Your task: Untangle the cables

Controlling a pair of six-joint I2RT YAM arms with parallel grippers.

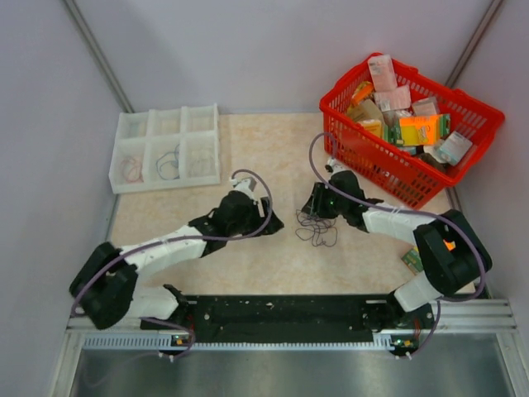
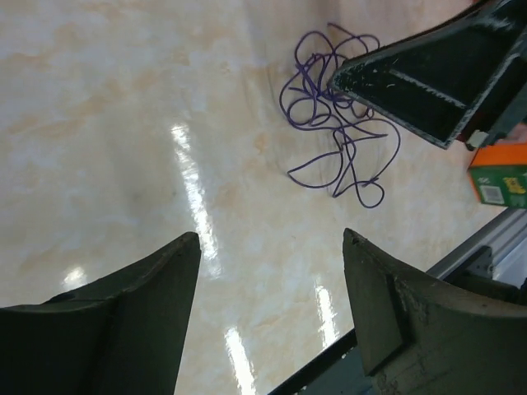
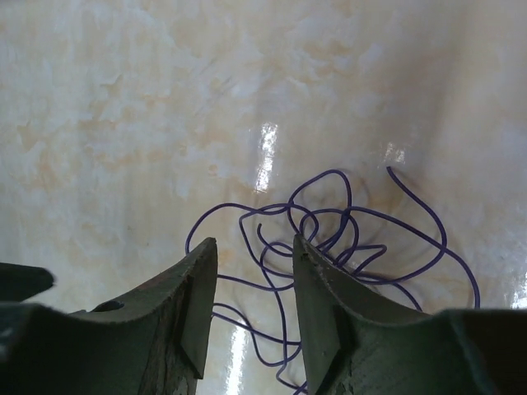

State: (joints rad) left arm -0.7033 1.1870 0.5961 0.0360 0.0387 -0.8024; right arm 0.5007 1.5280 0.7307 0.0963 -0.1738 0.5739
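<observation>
The cables (image 1: 317, 230) are a small knot of thin purple wire loops on the pale table between the two arms. In the left wrist view the knot (image 2: 319, 92) lies ahead and to the right. My left gripper (image 2: 270, 234) is open and empty, a short way left of the knot (image 1: 273, 223). My right gripper (image 3: 254, 240) is open, low over the knot (image 3: 317, 220), with wire strands running between and under its fingers. It sits at the knot's far edge (image 1: 312, 205). One of its fingers (image 2: 428, 82) covers part of the knot in the left wrist view.
A white compartment tray (image 1: 121, 154) at the back left holds a reddish wire loop (image 1: 131, 169) and a dark one (image 1: 169, 164). A red basket (image 1: 376, 165) full of packets stands at the back right. A small orange-green box (image 2: 501, 173) lies near the right arm's base.
</observation>
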